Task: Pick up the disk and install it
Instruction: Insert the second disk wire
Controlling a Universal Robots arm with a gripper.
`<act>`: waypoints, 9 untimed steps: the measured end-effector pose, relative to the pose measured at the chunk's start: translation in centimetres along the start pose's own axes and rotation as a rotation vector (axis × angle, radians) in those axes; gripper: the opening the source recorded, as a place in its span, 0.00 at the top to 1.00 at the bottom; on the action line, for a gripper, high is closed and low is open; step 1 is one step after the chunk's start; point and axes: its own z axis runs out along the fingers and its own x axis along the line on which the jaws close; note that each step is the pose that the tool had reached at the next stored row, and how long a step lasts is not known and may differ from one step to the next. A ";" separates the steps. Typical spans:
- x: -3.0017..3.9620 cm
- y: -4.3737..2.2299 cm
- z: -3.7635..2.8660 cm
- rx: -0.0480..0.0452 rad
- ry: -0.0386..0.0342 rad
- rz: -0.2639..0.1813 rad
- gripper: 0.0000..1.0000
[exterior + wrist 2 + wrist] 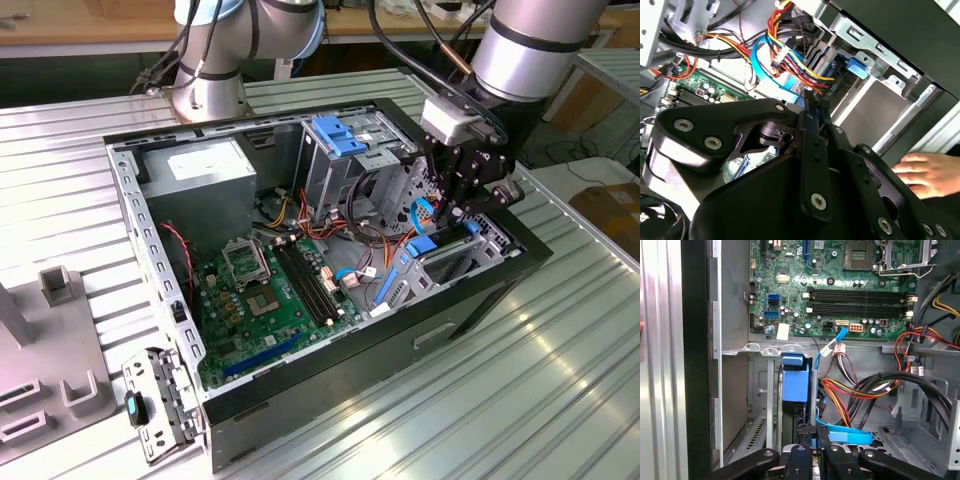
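Pincer [811,436] clamped on the disk [794,382], disk standing edgewise inside the computer case [480,300] bay

No text, brand, number or sign can be read. A pale label [197,163] is seen on the power supply [205,180] in the exterior view, but its print cannot be made out. Beside the memory slots [860,302] on the motherboard [790,285], in the first wrist view, a small white sticker [783,330] is seen, apparently blank. White markings are printed across the same board, too small to be told apart.
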 end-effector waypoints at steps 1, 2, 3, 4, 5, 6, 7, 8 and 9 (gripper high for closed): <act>0.21 0.01 0.00 0.0003 -0.0106 0.001 0.84; 0.55 0.02 0.01 0.0005 -0.0143 0.002 0.84; 0.76 0.03 0.02 0.0005 -0.0155 0.002 0.84; 0.87 0.03 0.02 0.0006 -0.0229 0.002 0.84; 0.94 0.03 0.03 0.0010 -0.0327 0.003 0.84; 1.11 0.04 0.03 0.0013 -0.0426 0.004 0.84; 1.26 0.04 0.03 0.0013 -0.0443 0.004 0.84; 1.37 0.05 0.04 0.0013 -0.0450 0.005 0.84; 1.51 0.05 0.05 0.0014 -0.0459 0.005 0.84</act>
